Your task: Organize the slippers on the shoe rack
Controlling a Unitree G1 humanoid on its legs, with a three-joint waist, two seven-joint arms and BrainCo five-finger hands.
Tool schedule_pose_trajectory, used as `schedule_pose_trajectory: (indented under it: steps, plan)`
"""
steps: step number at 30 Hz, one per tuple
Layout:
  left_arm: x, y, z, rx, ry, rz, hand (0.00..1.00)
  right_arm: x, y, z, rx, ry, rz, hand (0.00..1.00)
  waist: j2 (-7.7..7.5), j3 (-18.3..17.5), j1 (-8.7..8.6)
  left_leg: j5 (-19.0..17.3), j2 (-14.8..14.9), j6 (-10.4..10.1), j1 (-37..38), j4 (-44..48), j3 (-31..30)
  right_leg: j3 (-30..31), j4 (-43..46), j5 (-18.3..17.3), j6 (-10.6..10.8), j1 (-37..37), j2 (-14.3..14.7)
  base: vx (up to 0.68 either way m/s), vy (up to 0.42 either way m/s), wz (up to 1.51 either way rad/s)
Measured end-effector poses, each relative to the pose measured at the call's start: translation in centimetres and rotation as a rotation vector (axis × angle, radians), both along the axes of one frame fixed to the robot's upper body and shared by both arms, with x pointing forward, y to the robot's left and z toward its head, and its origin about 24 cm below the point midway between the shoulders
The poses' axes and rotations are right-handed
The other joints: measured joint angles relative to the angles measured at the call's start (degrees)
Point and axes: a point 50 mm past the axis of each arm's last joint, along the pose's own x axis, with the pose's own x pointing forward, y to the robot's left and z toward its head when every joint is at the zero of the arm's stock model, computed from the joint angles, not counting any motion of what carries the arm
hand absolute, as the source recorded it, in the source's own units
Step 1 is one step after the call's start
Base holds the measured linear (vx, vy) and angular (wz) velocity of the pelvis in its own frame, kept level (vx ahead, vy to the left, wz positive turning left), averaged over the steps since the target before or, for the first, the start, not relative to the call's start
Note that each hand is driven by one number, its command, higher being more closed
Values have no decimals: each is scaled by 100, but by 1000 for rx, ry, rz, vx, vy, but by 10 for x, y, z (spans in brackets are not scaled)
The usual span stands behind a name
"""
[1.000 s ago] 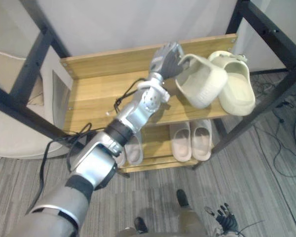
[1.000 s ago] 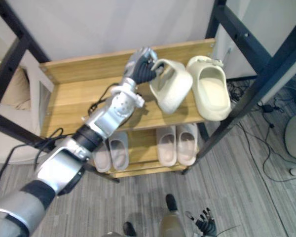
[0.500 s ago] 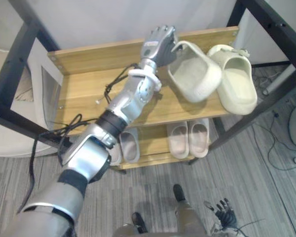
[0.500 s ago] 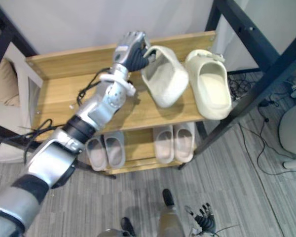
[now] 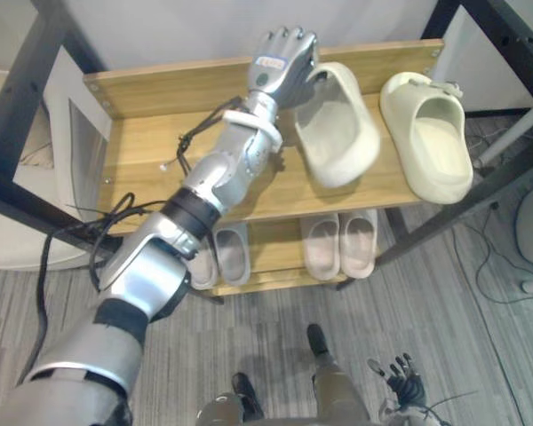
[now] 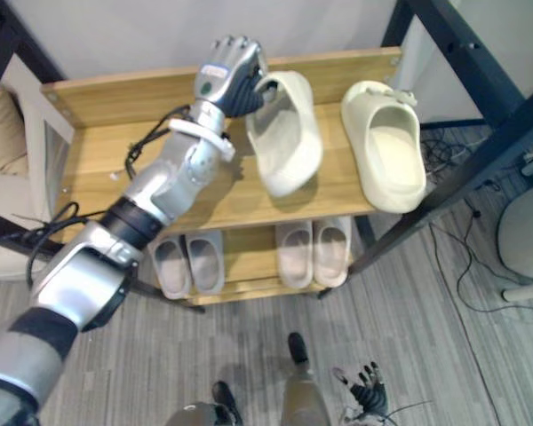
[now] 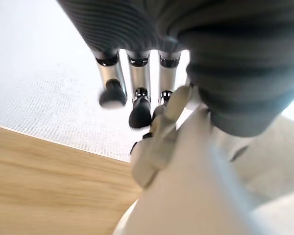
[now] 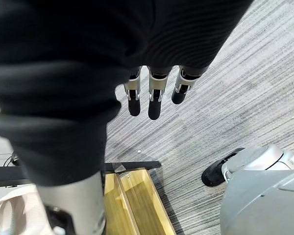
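Right hand (image 5: 400, 380): it hung low, nearest the camera, above the grey striped floor (image 5: 480, 337). Its fingers (image 8: 154, 100) were straight and relaxed, and it held nothing.

Left hand (image 5: 284, 55): the arm was extended to the back of the top shelf (image 5: 151, 164). Its fingers (image 7: 139, 110) were curled over the far-end rim of the cream slipper (image 5: 333, 124), so the hand was grasping it.

Surface and room: the top shelf was a light wooden board carried in a black frame (image 5: 22, 106). The lower shelf (image 5: 271, 253) held a grey pair (image 5: 222, 257) and a beige pair (image 5: 342, 244), each set side by side. A plain white wall (image 5: 160, 31) stood behind the rack.

Task item: the cream slipper sat over the middle-right part of the top shelf, footbed up and sole down. Contact with the board could not be confirmed. Its long axis ran from the back wall toward the front edge, and the gripped end was the far one. A second cream slipper (image 5: 431, 133) lay near it on the right, apart from it and roughly parallel, with its banded end toward the wall.
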Motion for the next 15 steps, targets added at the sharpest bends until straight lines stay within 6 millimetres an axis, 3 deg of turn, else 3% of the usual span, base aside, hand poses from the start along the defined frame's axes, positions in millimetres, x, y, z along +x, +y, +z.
schedule_pose_trajectory:
  steps: [8, 15]
  plan:
    - [-6, -16, -1, -22, 1, -50, 0, 0, 2, -4, 10, 18, 2, 0, -31, 18, 34, -55, 32, 11, -125, 157, -58, -47, 1, 27, 2, -30, -3, -14, 1, 3]
    - [-18, -45, -18, -140, 94, -173, 0, 6, 17, -4, 24, 11, 55, 0, -67, 39, 53, -109, 56, 40, -87, 269, -116, -121, -21, 26, 2, 109, 0, -28, 1, 5]
